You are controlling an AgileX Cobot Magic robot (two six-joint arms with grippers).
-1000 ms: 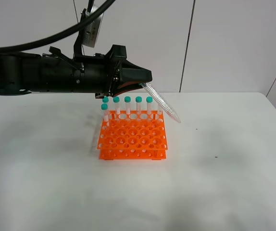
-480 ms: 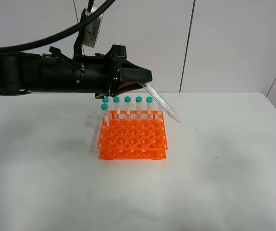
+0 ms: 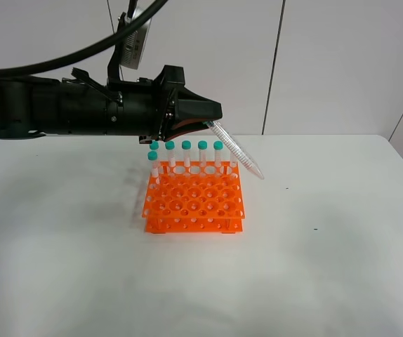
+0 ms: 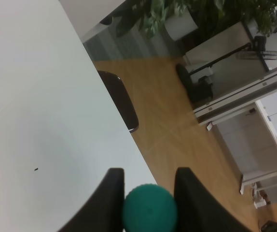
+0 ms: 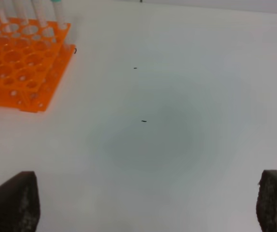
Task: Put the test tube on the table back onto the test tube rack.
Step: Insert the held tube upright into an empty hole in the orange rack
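Observation:
A clear test tube (image 3: pixel 238 153) slants down to the right above the back right corner of the orange test tube rack (image 3: pixel 194 202), its pointed tip hanging past the rack's edge over the white table (image 3: pixel 328 253). My left gripper (image 3: pixel 211 120) reaches in level from the left and is shut on the tube's upper end. The left wrist view shows the teal cap (image 4: pixel 149 213) pinched between the two black fingers (image 4: pixel 110 193). Wide open and holding nothing, my right gripper (image 5: pixel 143 203) hovers over bare table to the right of the rack (image 5: pixel 18 63); it is outside the exterior high view.
Several teal-capped tubes (image 3: pixel 186 153) stand upright along the rack's back row, just under my left gripper. One more stands at the left end of the next row forward; the rack's other holes hold nothing. A white wall stands behind the table. Past the table's edge lie a wooden floor and a dark chair (image 4: pixel 121 104).
A dark part of the right arm at the lower right corner of the exterior high view has drawn out of sight. The left arm and its tube have stayed put.

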